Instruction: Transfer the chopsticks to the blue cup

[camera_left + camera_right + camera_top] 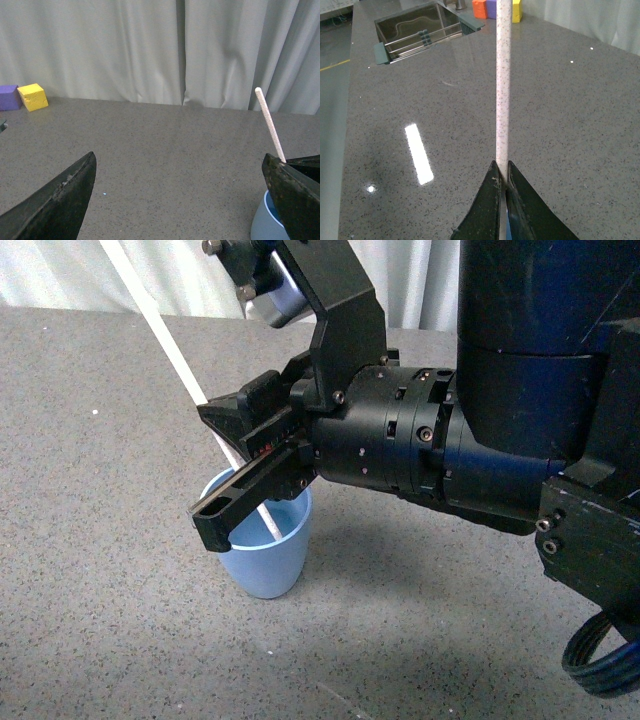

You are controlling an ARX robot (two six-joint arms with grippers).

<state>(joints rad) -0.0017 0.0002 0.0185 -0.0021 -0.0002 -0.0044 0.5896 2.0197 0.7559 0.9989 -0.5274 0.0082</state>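
The right gripper (501, 172) was clamped on the chopsticks (165, 335), whose lower end sat inside the blue cup (268, 558) (upright on the grey table (100, 540)); the left gripper (177, 170) gaped wide

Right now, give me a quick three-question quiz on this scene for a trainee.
1. True or false: the right gripper is shut on the chopstick.
2. Where is the chopstick's lower end? A: well above the rim. B: inside the cup. C: outside, beside the cup.
3. Fill in: the left gripper is ___ and holds nothing.

Key: 1 true; 2 B; 3 open.
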